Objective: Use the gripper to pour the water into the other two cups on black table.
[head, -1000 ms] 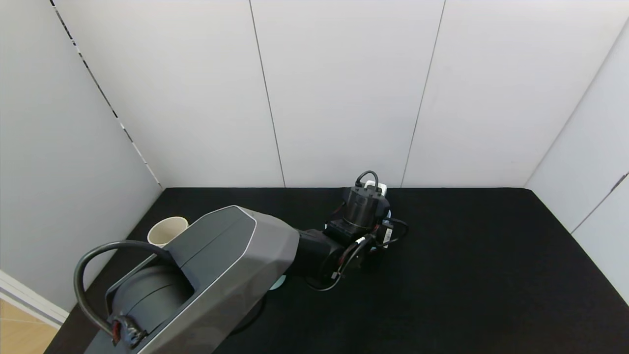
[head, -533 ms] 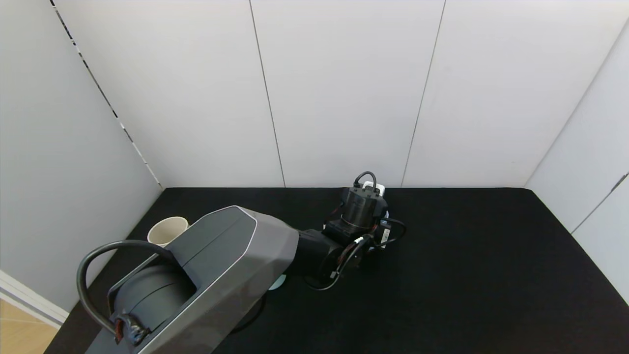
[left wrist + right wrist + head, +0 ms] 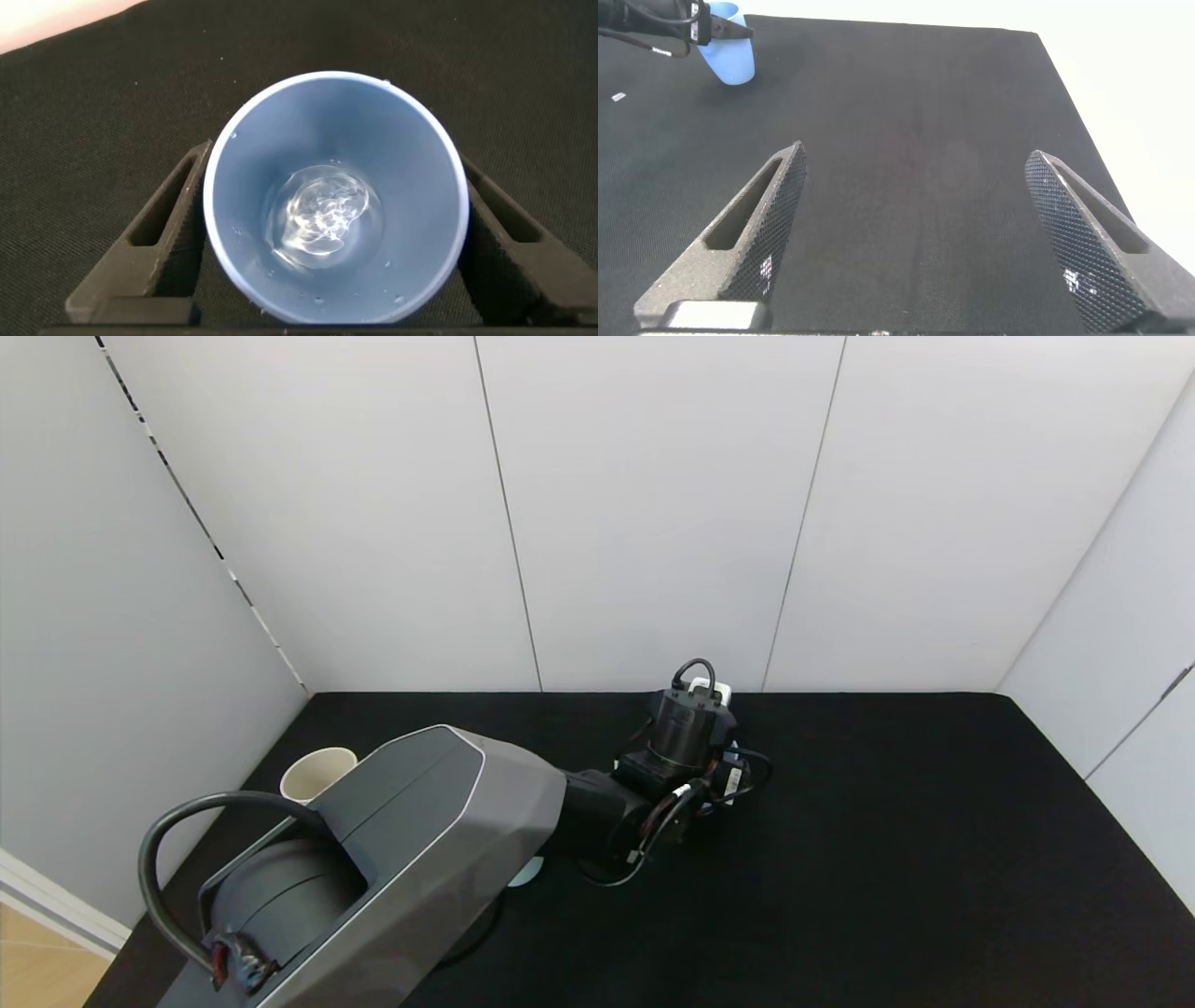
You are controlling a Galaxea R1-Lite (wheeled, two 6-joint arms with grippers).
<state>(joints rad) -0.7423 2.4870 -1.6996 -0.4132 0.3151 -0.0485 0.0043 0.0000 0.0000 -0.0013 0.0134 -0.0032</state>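
Observation:
My left gripper (image 3: pixel 698 747) reaches out over the middle of the black table (image 3: pixel 915 840), near its far edge. In the left wrist view the gripper (image 3: pixel 334 161) is opening around a light periwinkle-blue cup (image 3: pixel 336 196), one finger on each side. The cup is upright, with a little water in the bottom. The beige cup (image 3: pixel 317 773) stands at the table's far left, partly behind my arm. Only a sliver of the teal-green cup (image 3: pixel 528 872) shows under my left forearm. My right gripper (image 3: pixel 915 154) is open and empty above bare table, outside the head view.
White wall panels close the table on the far, left and right sides. My grey left arm shell (image 3: pixel 411 859) covers much of the near left table. The right wrist view shows the blue cup (image 3: pixel 729 54) far off in the left gripper.
The left gripper with the blue cup has opened wider. Nothing else has moved.

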